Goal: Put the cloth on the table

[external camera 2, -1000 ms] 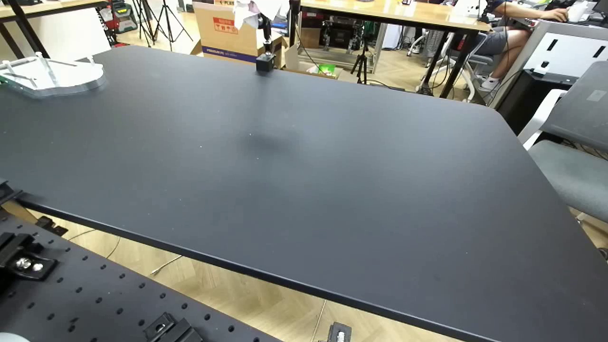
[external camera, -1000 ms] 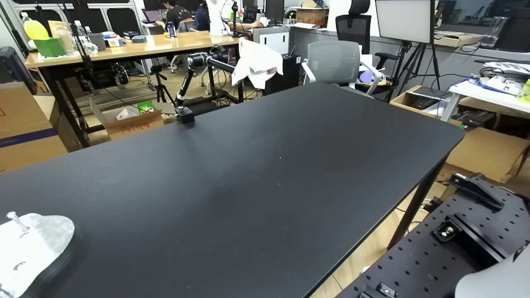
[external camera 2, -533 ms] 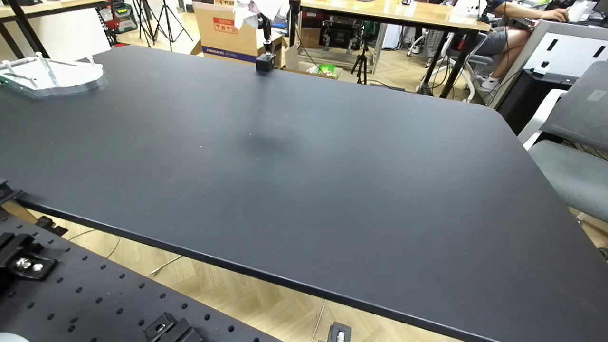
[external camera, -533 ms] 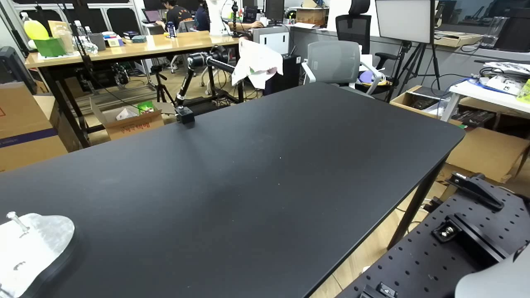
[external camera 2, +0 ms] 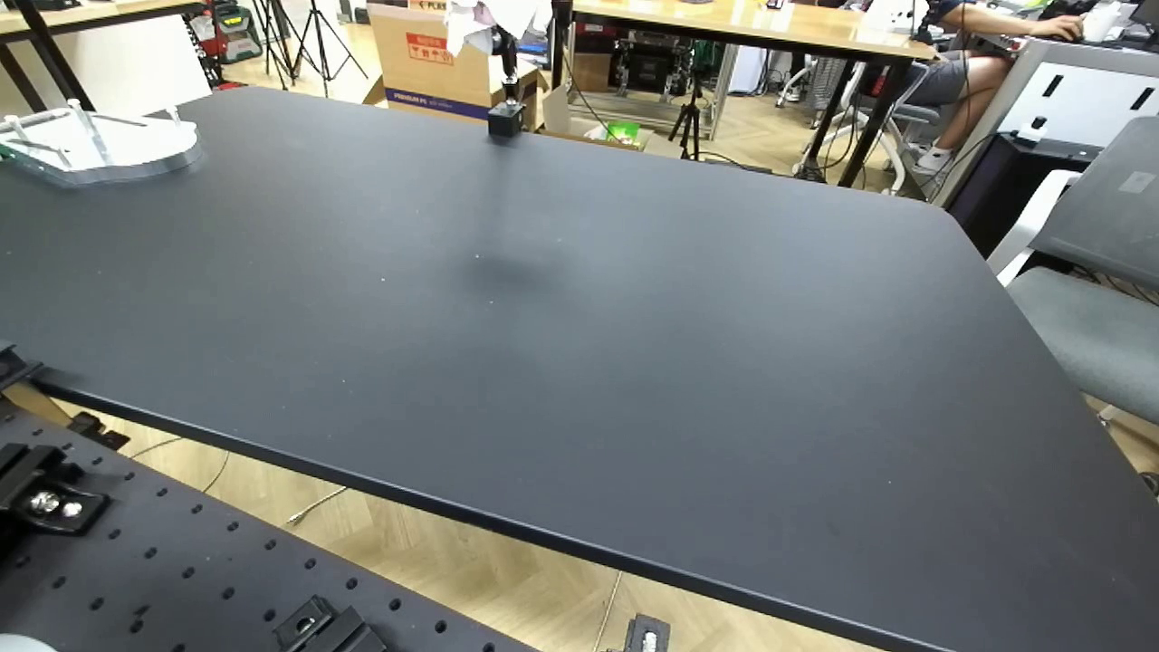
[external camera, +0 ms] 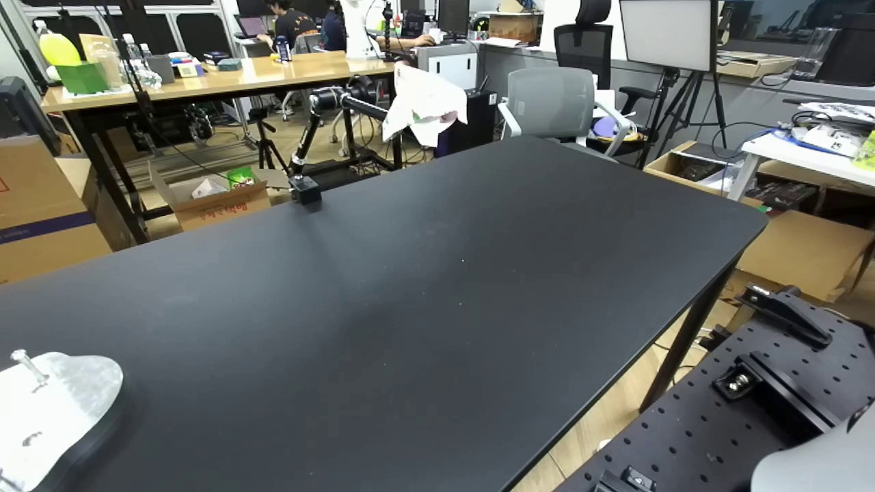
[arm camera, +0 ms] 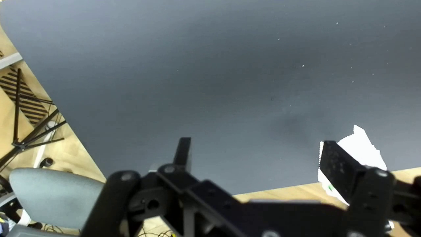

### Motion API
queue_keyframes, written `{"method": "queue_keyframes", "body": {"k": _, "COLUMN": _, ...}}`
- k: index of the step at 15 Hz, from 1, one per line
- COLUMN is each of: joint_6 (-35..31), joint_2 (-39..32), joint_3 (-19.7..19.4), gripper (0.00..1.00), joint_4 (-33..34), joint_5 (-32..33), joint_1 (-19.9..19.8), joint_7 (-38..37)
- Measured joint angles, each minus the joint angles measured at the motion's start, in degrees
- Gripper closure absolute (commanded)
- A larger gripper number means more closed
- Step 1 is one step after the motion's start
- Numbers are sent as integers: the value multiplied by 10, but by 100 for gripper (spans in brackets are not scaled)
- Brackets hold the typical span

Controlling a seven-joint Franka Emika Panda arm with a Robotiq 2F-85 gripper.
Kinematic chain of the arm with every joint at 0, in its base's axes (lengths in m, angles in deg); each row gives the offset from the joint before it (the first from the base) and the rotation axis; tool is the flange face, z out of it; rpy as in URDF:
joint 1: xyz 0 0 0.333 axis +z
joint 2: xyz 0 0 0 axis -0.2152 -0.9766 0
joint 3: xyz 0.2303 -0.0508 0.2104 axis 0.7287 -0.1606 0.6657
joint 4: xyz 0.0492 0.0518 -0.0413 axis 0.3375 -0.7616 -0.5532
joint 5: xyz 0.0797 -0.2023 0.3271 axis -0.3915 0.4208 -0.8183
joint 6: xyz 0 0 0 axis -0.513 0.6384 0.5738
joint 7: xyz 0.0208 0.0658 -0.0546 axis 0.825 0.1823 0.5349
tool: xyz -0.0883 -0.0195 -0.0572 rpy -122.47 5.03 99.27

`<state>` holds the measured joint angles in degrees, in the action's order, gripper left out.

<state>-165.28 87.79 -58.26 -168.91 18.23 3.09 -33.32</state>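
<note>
The white cloth [external camera: 427,102] hangs over a black jointed stand [external camera: 335,102] clamped at the table's far edge. It also shows at the top of an exterior view [external camera 2: 498,23], cut off by the frame. The black table [external camera: 383,328] fills the middle of both exterior views. In the wrist view, my gripper [arm camera: 256,142] is open with a wide gap, and nothing is between its fingers. The cloth [arm camera: 361,148] shows behind the right finger, which hides part of it; I cannot tell whether they touch. The gripper is outside both exterior views.
An upturned white board with short legs [external camera: 75,396] lies on the table; it also shows in an exterior view [external camera 2: 109,145]. A grey chair [external camera: 550,102] stands by the table's far end. A black perforated mounting plate [external camera 2: 226,589] runs along the table's near edge.
</note>
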Motion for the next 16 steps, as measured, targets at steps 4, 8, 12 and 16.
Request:
{"method": "queue_keyframes", "body": {"k": 4, "joint_6": -94, "joint_2": -68, "joint_3": 25, "gripper": 0, "joint_4": 2, "joint_5": 0, "joint_1": 10, "joint_7": 0}}
{"method": "queue_keyframes", "body": {"k": 8, "joint_6": -200, "joint_2": -142, "joint_3": 46, "gripper": 0, "joint_4": 15, "joint_5": 0, "joint_1": 24, "joint_7": -1}}
{"method": "queue_keyframes", "body": {"k": 12, "joint_6": -267, "joint_2": -192, "joint_3": 56, "gripper": 0, "joint_4": 37, "joint_5": 1, "joint_1": 39, "joint_7": 2}}
{"method": "queue_keyframes", "body": {"k": 16, "joint_6": -269, "joint_2": -198, "joint_3": 56, "gripper": 0, "joint_4": 44, "joint_5": 1, "joint_1": 40, "joint_7": 3}}
